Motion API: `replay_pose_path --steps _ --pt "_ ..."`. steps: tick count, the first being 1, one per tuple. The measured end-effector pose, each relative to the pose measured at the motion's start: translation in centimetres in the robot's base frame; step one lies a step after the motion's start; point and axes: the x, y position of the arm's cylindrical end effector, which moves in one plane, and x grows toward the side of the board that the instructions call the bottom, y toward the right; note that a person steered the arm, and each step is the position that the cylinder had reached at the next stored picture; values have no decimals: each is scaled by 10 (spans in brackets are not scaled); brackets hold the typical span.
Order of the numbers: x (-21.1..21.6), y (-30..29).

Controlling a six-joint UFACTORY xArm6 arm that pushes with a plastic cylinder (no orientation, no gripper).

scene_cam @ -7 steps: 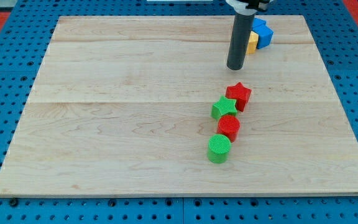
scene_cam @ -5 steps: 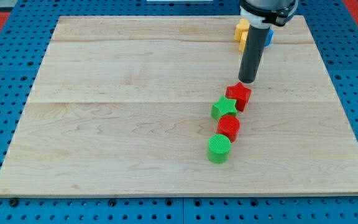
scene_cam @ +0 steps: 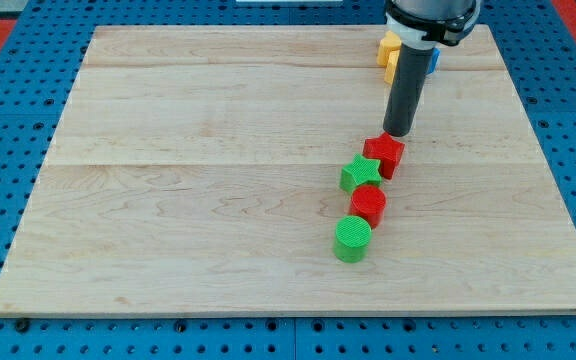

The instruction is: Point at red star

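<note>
The red star [scene_cam: 385, 155] lies on the wooden board [scene_cam: 218, 200] right of centre. My tip [scene_cam: 397, 133] stands just above the star's upper edge in the view, very close to it or touching it. A green star [scene_cam: 360, 173] sits against the red star's lower left. A red cylinder [scene_cam: 368, 205] and a green cylinder [scene_cam: 352, 239] follow below in a short diagonal line.
A yellow block [scene_cam: 388, 50] and a blue block [scene_cam: 432, 57] sit at the view's top right, partly hidden behind the rod. The board lies on a blue pegboard surface [scene_cam: 8, 120].
The tip moved right and toward the view's bottom from near the yellow and blue blocks to the red star's upper edge, then stayed still. The blocks have not moved.
</note>
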Motion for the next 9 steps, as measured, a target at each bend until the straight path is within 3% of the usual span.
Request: replay_pose_path --steps 2,4,5,6,7,9 --pt "-1 14" --pt "-20 76" --pt "-9 122" --pt "19 125" --pt "56 66" --pt "82 -71"
